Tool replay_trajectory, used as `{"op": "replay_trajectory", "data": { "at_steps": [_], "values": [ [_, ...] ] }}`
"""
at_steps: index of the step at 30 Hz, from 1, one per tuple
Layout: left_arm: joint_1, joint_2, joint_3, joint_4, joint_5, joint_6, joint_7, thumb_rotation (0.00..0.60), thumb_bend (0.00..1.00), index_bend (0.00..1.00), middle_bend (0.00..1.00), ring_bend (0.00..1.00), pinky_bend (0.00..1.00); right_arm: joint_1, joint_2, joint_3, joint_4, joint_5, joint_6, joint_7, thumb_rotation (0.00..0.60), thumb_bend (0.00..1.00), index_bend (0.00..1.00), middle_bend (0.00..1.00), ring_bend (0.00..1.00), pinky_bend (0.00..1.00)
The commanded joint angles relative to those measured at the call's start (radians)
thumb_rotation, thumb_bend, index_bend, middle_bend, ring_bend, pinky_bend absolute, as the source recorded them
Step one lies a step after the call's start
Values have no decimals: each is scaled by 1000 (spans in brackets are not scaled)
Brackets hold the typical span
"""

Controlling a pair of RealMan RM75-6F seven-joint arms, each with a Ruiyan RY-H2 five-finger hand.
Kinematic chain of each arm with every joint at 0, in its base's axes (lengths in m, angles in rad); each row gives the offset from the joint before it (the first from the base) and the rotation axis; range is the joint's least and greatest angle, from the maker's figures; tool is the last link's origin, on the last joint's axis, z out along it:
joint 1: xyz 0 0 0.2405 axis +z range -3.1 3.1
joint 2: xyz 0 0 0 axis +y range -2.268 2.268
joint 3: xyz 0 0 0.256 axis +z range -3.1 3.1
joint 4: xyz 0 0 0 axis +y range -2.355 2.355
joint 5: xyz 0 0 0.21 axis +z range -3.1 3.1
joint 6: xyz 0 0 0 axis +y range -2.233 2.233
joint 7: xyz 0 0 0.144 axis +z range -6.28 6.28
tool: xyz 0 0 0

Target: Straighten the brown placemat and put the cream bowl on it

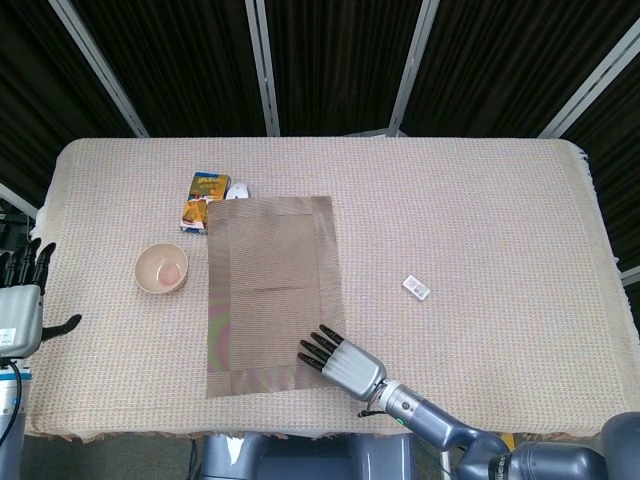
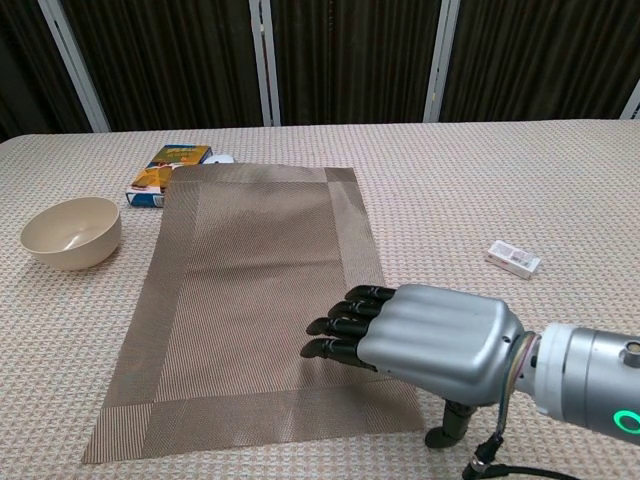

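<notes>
1. The brown placemat point(image 1: 272, 293) lies flat on the desk point(image 1: 480, 220), which is covered by a beige woven cloth. Its long sides run away from the robot, and it sits slightly askew to the desk edges.
2. The right hand point(image 1: 340, 362) is over the near right corner of the placemat, palm down, fingers point(image 2: 345, 325) stretched out side by side and pointing across the mat toward its middle. It is released, grasping nothing. In the chest view the dark fingertips overlap the mat's inner field just above the near border strip; whether they press on the mat or float just above it cannot be told.
3. The thumb of that hand hangs down beside the mat's near right corner, close to the desk cloth.
4. The cream bowl point(image 2: 71, 232) stands upright on the desk just off the placemat's left edge, apart from the mat and well apart from the right hand.
5. The left hand point(image 1: 22, 305) shows only in the head view, at the far left off the desk edge, fingers up and apart, empty, well away from bowl and mat.
6. A small colourful box point(image 1: 203, 199) lies at the mat's far left corner, with a small white object point(image 1: 239, 189) beside it.
7. A small white packet point(image 1: 417, 287) lies on the cloth to the right of the mat, apart from it.
</notes>
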Motion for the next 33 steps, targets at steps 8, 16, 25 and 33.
{"op": "replay_trajectory", "data": {
  "at_steps": [8,16,25,33],
  "values": [
    [-1,-2,-3,3,-2,-9,-3,600,0,0,0,0,0,24,-51,-4,36,32,25,-25,600,0,78,0,0,0],
    [0,-1,-3,3,3,-14,-5,600,0,0,0,0,0,38,-73,0,58,40,59,-21,600,0,84,0,0,0],
    [2,-8,-1,9,13,-12,3,600,0,0,0,0,0,61,-73,16,42,47,91,22,600,45,96,0,0,0],
    [3,-6,-4,9,13,-16,-2,600,0,0,0,0,0,86,-84,8,73,-27,132,134,600,298,314,0,0,0]
  ]
}}
